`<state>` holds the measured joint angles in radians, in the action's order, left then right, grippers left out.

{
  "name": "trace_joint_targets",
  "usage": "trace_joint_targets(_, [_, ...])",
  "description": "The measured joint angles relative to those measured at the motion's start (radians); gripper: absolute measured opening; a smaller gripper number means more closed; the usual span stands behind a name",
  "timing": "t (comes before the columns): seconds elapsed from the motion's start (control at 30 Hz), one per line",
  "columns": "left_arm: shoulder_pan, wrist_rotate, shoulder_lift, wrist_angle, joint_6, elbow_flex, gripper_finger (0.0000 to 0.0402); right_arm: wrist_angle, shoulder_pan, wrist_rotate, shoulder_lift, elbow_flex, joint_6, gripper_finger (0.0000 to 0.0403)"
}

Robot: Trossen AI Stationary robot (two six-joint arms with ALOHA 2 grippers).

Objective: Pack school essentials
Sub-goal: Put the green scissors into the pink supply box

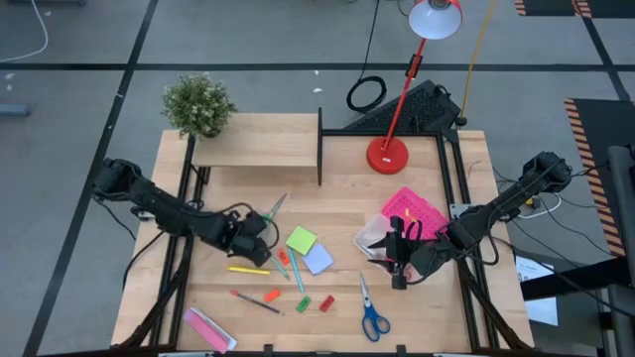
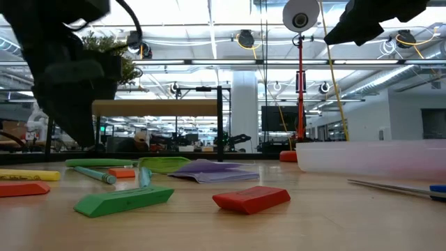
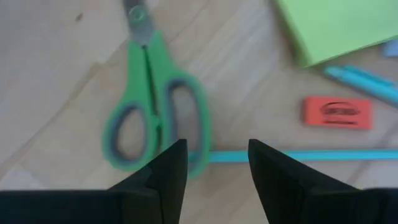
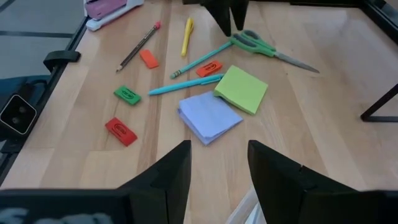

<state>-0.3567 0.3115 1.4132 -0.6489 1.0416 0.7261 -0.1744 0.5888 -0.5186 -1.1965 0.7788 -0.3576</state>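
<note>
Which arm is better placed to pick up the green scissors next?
Left. Its open end effector hovers over the green scissors handles; the right end effector waits at the clear container.

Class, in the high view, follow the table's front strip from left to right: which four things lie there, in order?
Pink-and-white stapler → pencil → red block → blue-handled scissors.
</note>
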Motion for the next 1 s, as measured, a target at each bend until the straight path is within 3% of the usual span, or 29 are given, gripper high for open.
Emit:
trace_joint_targets(0.43, [0.205, -0.102, 0.000, -0.013, -0.121, 0.000, 0.0175, -0.001, 0.000, 0.000, 0.000, 0.000, 0.003, 0.0153])
trace_joint_targets(1.0, [0.218, -0.105, 0.000, 0.049, -0.188, -0.085, 0.0175, -0.001, 0.000, 0.000, 0.000, 0.000, 0.000, 0.0153])
